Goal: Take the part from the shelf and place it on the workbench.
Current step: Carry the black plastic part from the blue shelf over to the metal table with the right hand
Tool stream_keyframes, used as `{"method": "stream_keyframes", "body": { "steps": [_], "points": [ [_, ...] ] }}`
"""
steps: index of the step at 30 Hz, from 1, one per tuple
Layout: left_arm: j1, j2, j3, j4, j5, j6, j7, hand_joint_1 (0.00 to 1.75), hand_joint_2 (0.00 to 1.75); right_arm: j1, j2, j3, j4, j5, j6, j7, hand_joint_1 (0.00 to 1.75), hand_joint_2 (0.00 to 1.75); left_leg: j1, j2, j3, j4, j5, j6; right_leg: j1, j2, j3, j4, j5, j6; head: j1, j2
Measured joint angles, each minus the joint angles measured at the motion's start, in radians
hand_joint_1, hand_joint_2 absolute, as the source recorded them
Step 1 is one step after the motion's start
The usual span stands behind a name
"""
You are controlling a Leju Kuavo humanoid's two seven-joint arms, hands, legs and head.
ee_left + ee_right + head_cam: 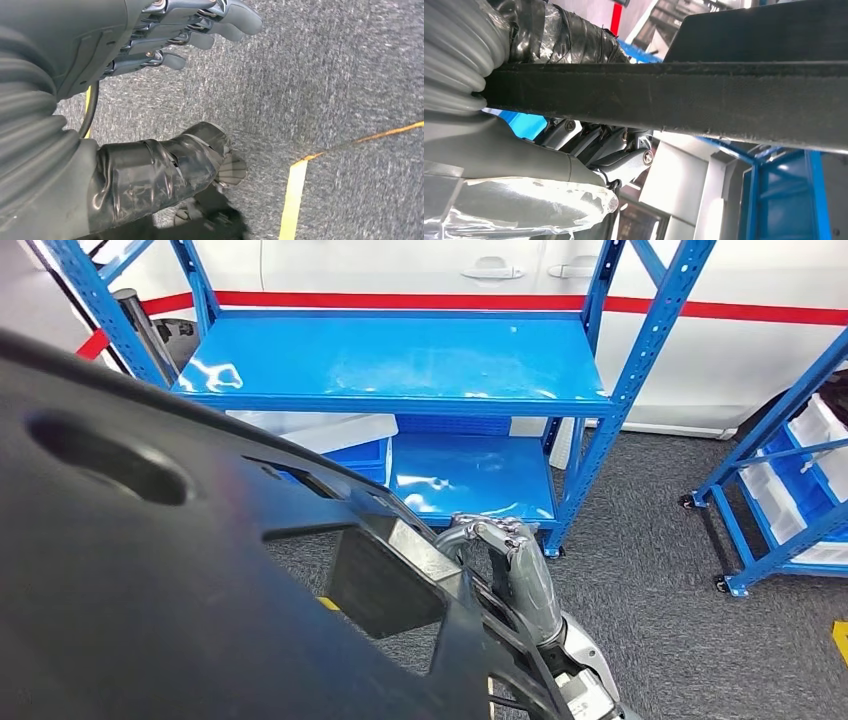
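A large black plastic part [150, 570] with slots and a boxy lug spreads across the lower left of the head view, lifted away from the blue shelf [400, 365]. My right hand [515, 575] grips its right edge, with the fingers curled over the rim. In the right wrist view the part's thick black edge [704, 97] crosses the picture and my right hand [609, 147] wraps around it. My left hand [190, 30] hangs over the grey carpet, its fingers stretched out and apart, holding nothing.
The shelf's top board is bare and glossy. A white bin [320, 430] and a blue bin [360, 460] stand on its lower level. A second blue rack [790, 480] with white bins stands at the right. A white car [720, 330] is behind. Yellow floor tape [295, 195] marks the carpet.
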Motion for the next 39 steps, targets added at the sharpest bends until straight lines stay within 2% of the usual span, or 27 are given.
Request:
{"method": "stream_keyframes", "body": {
  "steps": [1, 2, 4, 5, 7, 9, 10, 11, 12, 13, 15, 17, 18, 20, 21, 22, 24, 25, 26, 27, 28, 29, 31, 33, 35, 37, 39],
  "points": [
    [-0.001, 0.000, 0.000, 0.000, 0.000, 0.000, 0.000, 0.00, 1.75, 0.000, 0.000, 0.000, -0.001, 0.000, 0.000, 0.001, 1.75, 1.75, -0.004, 0.011, 0.020, -0.037, 0.003, 0.008, 0.002, -0.008, 0.000, 0.001, 0.000, 0.005, 0.002, 0.000],
    [-0.002, 0.001, 0.000, 0.000, 0.001, 0.000, 0.001, 0.00, 1.75, 0.000, 0.000, 0.000, -0.002, 0.000, 0.000, 0.002, 1.75, 1.75, -0.009, 0.015, 0.025, -0.052, -0.001, 0.018, 0.004, -0.015, 0.001, 0.001, 0.001, 0.011, 0.002, -0.001],
    [0.000, 0.002, 0.000, 0.000, 0.002, 0.000, 0.001, 0.00, 1.75, 0.000, 0.000, 0.000, -0.003, -0.001, 0.002, 0.003, 1.75, 1.75, -0.011, 0.001, 0.022, -0.061, 0.004, 0.038, 0.007, -0.030, 0.003, -0.002, 0.001, 0.023, 0.004, -0.001],
    [0.001, 0.002, 0.000, 0.000, 0.003, 0.000, 0.000, 0.00, 1.75, 0.000, 0.000, 0.000, -0.003, -0.002, 0.002, 0.003, 1.75, 1.75, -0.009, -0.008, 0.023, -0.068, 0.008, 0.046, 0.007, -0.025, 0.001, 0.003, -0.005, 0.029, 0.005, -0.001],
    [0.001, 0.001, 0.000, 0.000, 0.003, 0.001, -0.001, 0.00, 1.75, -0.001, 0.000, 0.000, -0.003, -0.005, 0.004, 0.003, 1.75, 1.75, -0.004, -0.024, 0.025, -0.080, 0.017, 0.061, 0.006, 0.012, -0.024, 0.060, -0.047, 0.034, 0.007, -0.002],
    [-0.002, -0.001, 0.000, 0.000, 0.003, 0.004, -0.002, 0.00, 1.75, -0.001, 0.000, 0.000, -0.003, -0.010, 0.006, 0.002, 1.75, 1.75, -0.005, -0.042, 0.019, -0.081, 0.022, 0.069, 0.004, 0.052, -0.082, 0.183, -0.108, 0.033, 0.007, -0.003],
    [-0.003, -0.001, 0.000, 0.000, 0.003, 0.005, -0.002, 0.00, 1.75, 0.000, 0.000, 0.000, -0.003, -0.013, 0.006, 0.002, 1.75, 1.75, -0.006, -0.054, 0.016, -0.080, 0.023, 0.070, 0.005, 0.059, -0.110, 0.237, -0.125, 0.032, 0.006, -0.003],
    [-0.003, -0.001, 0.000, 0.000, 0.003, 0.007, -0.003, 0.00, 1.75, 0.000, 0.000, 0.000, -0.003, -0.017, 0.006, 0.001, 1.75, 1.75, -0.007, -0.066, 0.014, -0.077, 0.024, 0.071, 0.005, 0.063, -0.126, 0.265, -0.124, 0.031, 0.005, -0.003],
    [-0.002, -0.002, 0.000, 0.000, 0.003, 0.008, -0.003, 0.00, 1.75, 0.000, 0.000, 0.000, -0.003, -0.020, 0.007, 0.000, 1.75, 1.75, -0.008, -0.079, 0.012, -0.074, 0.024, 0.071, 0.005, 0.066, -0.122, 0.254, -0.102, 0.030, 0.004, -0.003],
    [-0.002, -0.003, 0.000, 0.000, 0.003, 0.010, -0.003, 0.00, 1.75, -0.001, 0.000, 0.000, -0.003, -0.024, 0.008, -0.001, 1.75, 1.75, -0.008, -0.092, 0.011, -0.069, 0.023, 0.069, 0.004, 0.073, -0.103, 0.210, -0.065, 0.027, 0.004, -0.003],
    [-0.002, -0.007, 0.000, 0.000, 0.003, 0.015, -0.003, 0.00, 1.75, -0.002, 0.000, 0.000, -0.003, -0.028, 0.011, -0.002, 1.75, 1.75, -0.009, -0.118, 0.005, -0.057, 0.021, 0.064, 0.002, 0.117, -0.048, 0.085, -0.004, 0.021, 0.003, -0.003],
    [-0.004, -0.010, 0.000, 0.000, 0.004, 0.020, -0.003, 0.00, 1.75, -0.004, 0.000, 0.000, -0.003, -0.034, 0.013, -0.003, 1.75, 1.75, -0.006, -0.140, -0.010, -0.049, 0.025, 0.053, 0.001, 0.152, -0.027, 0.022, 0.008, 0.019, 0.002, -0.004],
    [-0.004, -0.010, 0.000, 0.000, 0.004, 0.021, -0.003, 0.00, 1.75, -0.005, 0.000, 0.000, -0.003, -0.037, 0.014, -0.004, 1.75, 1.75, -0.005, -0.151, -0.017, -0.048, 0.029, 0.046, 0.003, 0.151, -0.026, 0.016, 0.007, 0.020, 0.001, -0.004],
    [0.001, -0.010, 0.000, 0.000, 0.007, 0.024, -0.003, 0.00, 1.75, -0.006, 0.001, 0.000, -0.003, -0.043, 0.017, -0.005, 1.75, 1.75, -0.003, -0.165, -0.027, -0.050, 0.034, 0.033, -0.002, 0.129, -0.024, 0.010, 0.013, 0.013, 0.001, -0.004],
    [0.002, -0.012, 0.000, 0.001, 0.009, 0.026, -0.003, 0.00, 1.75, -0.007, 0.002, 0.000, -0.003, -0.047, 0.020, -0.006, 1.75, 1.75, -0.006, -0.152, -0.035, -0.037, 0.026, 0.028, -0.005, 0.116, -0.022, 0.006, 0.016, 0.009, -0.003, -0.005],
    [0.003, -0.013, 0.000, 0.001, 0.012, 0.028, -0.003, 0.00, 1.75, -0.007, 0.003, 0.000, -0.003, -0.051, 0.022, -0.008, 1.75, 1.75, -0.008, -0.127, -0.051, -0.006, 0.007, 0.021, -0.009, 0.101, -0.021, 0.003, 0.019, 0.005, -0.006, -0.006],
    [0.000, -0.016, 0.000, 0.001, 0.017, 0.033, -0.004, 0.00, 1.75, -0.006, 0.004, 0.000, -0.002, -0.060, 0.026, -0.011, 1.75, 1.75, -0.008, -0.066, -0.107, 0.109, -0.054, 0.010, -0.006, 0.071, -0.022, 0.001, 0.020, 0.001, -0.013, -0.009],
    [-0.001, -0.017, 0.000, 0.001, 0.018, 0.036, -0.004, 0.00, 1.75, -0.006, 0.005, 0.000, -0.001, -0.065, 0.027, -0.012, 1.75, 1.75, -0.005, -0.051, -0.137, 0.171, -0.078, 0.006, -0.005, 0.056, -0.023, 0.001, 0.020, 0.001, -0.016, -0.009],
    [0.000, -0.017, 0.000, 0.001, 0.019, 0.039, -0.004, 0.00, 1.75, -0.006, 0.005, 0.000, 0.000, -0.069, 0.028, -0.014, 1.75, 1.75, -0.003, -0.044, -0.154, 0.208, -0.086, 0.003, -0.004, 0.042, -0.023, 0.002, 0.019, 0.000, -0.018, -0.009],
    [0.000, -0.018, 0.000, 0.001, 0.019, 0.041, -0.004, 0.00, 1.75, -0.006, 0.005, 0.000, 0.001, -0.074, 0.029, -0.017, 1.75, 1.75, 0.000, -0.040, -0.154, 0.210, -0.075, 0.001, -0.004, 0.029, -0.023, 0.002, 0.018, 0.001, -0.022, -0.010],
    [0.001, -0.019, 0.000, 0.001, 0.020, 0.042, -0.003, 0.00, 1.75, -0.007, 0.006, 0.000, 0.003, -0.080, 0.030, -0.021, 1.75, 1.75, 0.001, -0.035, -0.133, 0.172, -0.048, 0.000, -0.004, 0.016, -0.022, 0.002, 0.017, 0.002, -0.026, -0.010],
    [0.001, -0.019, 0.000, 0.001, 0.021, 0.043, -0.003, 0.00, 1.75, -0.008, 0.006, 0.000, 0.004, -0.086, 0.031, -0.024, 1.75, 1.75, 0.002, -0.021, -0.095, 0.105, -0.014, 0.002, -0.004, 0.005, -0.020, 0.002, 0.016, 0.003, -0.029, -0.010],
    [-0.003, -0.021, 0.000, 0.001, 0.022, 0.044, -0.001, 0.00, 1.75, -0.010, 0.008, 0.000, 0.008, -0.096, 0.034, -0.030, 1.75, 1.75, -0.005, 0.015, -0.029, -0.019, 0.024, 0.012, 0.000, -0.013, -0.016, 0.002, 0.012, 0.011, -0.032, -0.010],
    [-0.006, -0.022, 0.000, 0.001, 0.023, 0.046, 0.002, 0.00, 1.75, -0.013, 0.008, 0.000, 0.013, -0.103, 0.037, -0.035, 1.75, 1.75, -0.014, 0.023, -0.014, -0.056, 0.025, 0.028, 0.005, -0.029, -0.014, 0.001, 0.009, 0.020, -0.032, -0.010],
    [-0.005, -0.023, 0.000, 0.001, 0.026, 0.049, 0.005, 0.00, 1.75, -0.017, 0.008, 0.000, 0.018, -0.110, 0.041, -0.041, 1.75, 1.75, -0.012, 0.001, -0.014, -0.063, 0.030, 0.043, 0.005, -0.038, -0.010, 0.000, 0.006, 0.032, -0.031, -0.010],
    [-0.005, -0.026, 0.000, 0.001, 0.028, 0.052, 0.006, 0.00, 1.75, -0.020, 0.008, 0.000, 0.021, -0.113, 0.044, -0.044, 1.75, 1.75, -0.007, -0.018, -0.008, -0.075, 0.038, 0.057, 0.002, 0.001, -0.022, 0.037, -0.023, 0.041, -0.029, -0.010],
    [-0.009, -0.029, 0.000, 0.001, 0.028, 0.053, 0.007, 0.00, 1.75, -0.020, 0.008, 0.000, 0.024, -0.114, 0.045, -0.046, 1.75, 1.75, -0.005, -0.039, -0.007, -0.080, 0.042, 0.066, 0.000, 0.051, -0.074, 0.150, -0.084, 0.043, -0.028, -0.009]
  ]
}}
